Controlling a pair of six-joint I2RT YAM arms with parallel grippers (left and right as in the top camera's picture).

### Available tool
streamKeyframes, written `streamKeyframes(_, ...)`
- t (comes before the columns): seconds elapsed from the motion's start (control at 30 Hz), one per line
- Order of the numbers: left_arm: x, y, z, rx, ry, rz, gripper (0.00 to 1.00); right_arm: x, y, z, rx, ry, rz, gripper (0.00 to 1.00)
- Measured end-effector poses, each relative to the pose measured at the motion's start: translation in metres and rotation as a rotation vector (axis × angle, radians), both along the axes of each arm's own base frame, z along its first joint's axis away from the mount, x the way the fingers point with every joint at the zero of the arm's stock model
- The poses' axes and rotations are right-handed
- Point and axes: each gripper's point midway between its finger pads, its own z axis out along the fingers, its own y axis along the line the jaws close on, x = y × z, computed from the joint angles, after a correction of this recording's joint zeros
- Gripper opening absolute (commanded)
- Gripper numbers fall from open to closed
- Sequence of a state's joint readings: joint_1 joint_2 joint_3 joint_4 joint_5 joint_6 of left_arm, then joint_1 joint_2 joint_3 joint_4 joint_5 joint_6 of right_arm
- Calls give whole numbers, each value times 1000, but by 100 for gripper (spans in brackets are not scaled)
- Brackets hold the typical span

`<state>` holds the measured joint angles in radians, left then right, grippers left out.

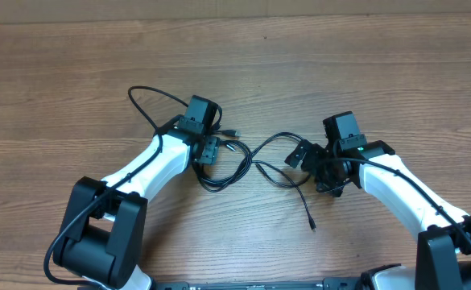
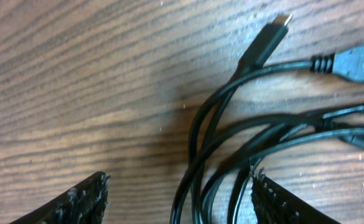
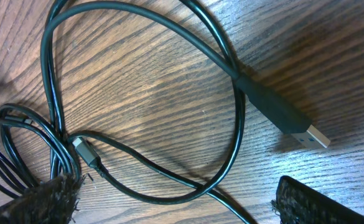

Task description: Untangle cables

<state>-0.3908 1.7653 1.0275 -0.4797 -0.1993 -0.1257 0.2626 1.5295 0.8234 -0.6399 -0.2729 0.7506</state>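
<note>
Thin black cables point(image 1: 243, 161) lie tangled on the wooden table between my two arms, with one loose end point(image 1: 311, 224) trailing toward the front. My left gripper point(image 1: 211, 153) is open over the left bundle. In the left wrist view several strands point(image 2: 231, 149) run between its fingers point(image 2: 178, 196), with a small plug point(image 2: 269, 37) and a blue-tinted connector point(image 2: 356, 62) beyond. My right gripper point(image 1: 325, 173) is open over the right loops. In the right wrist view a crossing loop point(image 3: 231, 124) lies between its fingers point(image 3: 178, 199), with a USB plug point(image 3: 281, 115) and a small silver plug point(image 3: 85, 152).
Another thin black cord loops up behind my left arm point(image 1: 150, 101). The wooden table point(image 1: 58, 97) stretches all round. Both white arms reach in from the front edge.
</note>
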Motion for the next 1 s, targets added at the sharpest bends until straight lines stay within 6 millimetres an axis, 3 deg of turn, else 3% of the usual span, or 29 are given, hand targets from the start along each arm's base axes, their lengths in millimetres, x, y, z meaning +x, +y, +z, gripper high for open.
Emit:
streamKeyframes(0.37,11,-4,0,-15,-61,-23,77,0,0,0,0,0,-1,100)
streamKeyframes(0.6,12,-5,-7,-27,-92,-24,57,1,-2,0,-10,-4,-3,100)
streamKeyframes(0.67,15,-5,-6,-27,-109,-18,37,1,-3,-1,-16,-4,-5,100)
streamKeyframes(0.73,20,-2,-3,-17,-135,-8,27,1,-3,-1,-17,-5,-6,100)
streamKeyframes(0.87,25,14,0,20,-162,68,21,1,-3,-1,-18,-3,-6,100)
streamKeyframes(1.0,30,38,1,26,-176,175,22,1,-3,-1,-19,-4,-5,100)
